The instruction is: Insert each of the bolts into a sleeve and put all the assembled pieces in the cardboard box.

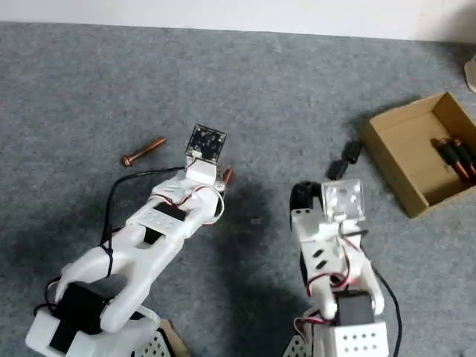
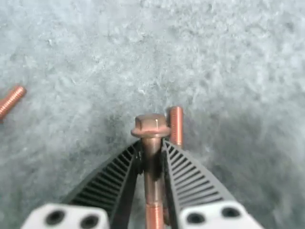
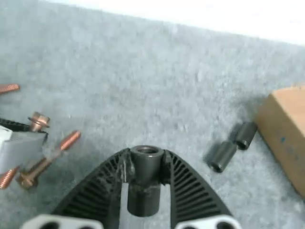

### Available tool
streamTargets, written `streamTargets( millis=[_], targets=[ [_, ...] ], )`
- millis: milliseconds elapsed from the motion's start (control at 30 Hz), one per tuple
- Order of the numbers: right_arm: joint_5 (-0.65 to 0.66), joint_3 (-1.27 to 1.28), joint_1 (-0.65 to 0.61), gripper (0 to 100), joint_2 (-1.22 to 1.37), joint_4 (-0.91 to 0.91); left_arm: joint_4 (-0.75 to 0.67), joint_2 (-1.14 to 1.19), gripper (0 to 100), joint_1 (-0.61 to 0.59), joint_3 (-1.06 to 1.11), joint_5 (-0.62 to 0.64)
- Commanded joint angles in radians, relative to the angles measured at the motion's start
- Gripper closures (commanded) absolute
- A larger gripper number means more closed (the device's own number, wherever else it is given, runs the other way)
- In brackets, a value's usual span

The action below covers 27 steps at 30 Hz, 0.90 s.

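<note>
My left gripper (image 2: 151, 143) is shut on a copper bolt (image 2: 150, 126), whose hex head sticks out past the fingertips. Just beyond it a second bolt (image 2: 176, 125) lies on the carpet. A third bolt (image 1: 145, 151) rests farther left. My right gripper (image 3: 145, 155) is shut on a black sleeve (image 3: 144, 167), bore facing outward. Two more black sleeves (image 3: 221, 155) (image 3: 245, 135) lie together on the carpet close to the cardboard box (image 1: 393, 160). Inside the box lie assembled pieces (image 1: 457, 158). In the right wrist view, the left gripper (image 3: 21, 140) with its bolt is off to one side.
Grey carpet covers the whole table. The box stands at the right edge of the high view. A white wall runs along the far side. Both arm bases (image 1: 82, 312) (image 1: 349, 327) stand at the near edge, with open carpet between and beyond them.
</note>
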Motion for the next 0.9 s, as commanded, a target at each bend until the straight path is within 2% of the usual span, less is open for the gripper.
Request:
streamTargets(
  millis=[0, 233, 400, 667, 867],
  targets=[
    [0.014, 0.028, -0.028, 99.4, -0.077, -0.025, -0.032, -0.041, 99, -0.016, -0.008, 0.087],
    [0.017, 0.048, -0.114, 99.4, -0.079, -0.025, -0.032, -0.045, 99, -0.018, -0.01, 0.133],
    [0.066, 0.081, -0.193, 99.4, -0.076, -0.024, -0.032, -0.15, 99, -0.025, 0.001, 0.163],
    [0.069, 0.125, -0.196, 99.4, -0.076, -0.056, -0.032, -0.394, 99, -0.045, 0.012, 0.259],
    [0.071, 0.179, -0.196, 99.4, -0.076, -0.134, -0.029, -0.438, 99, 0.044, 0.019, 0.353]
  ],
)
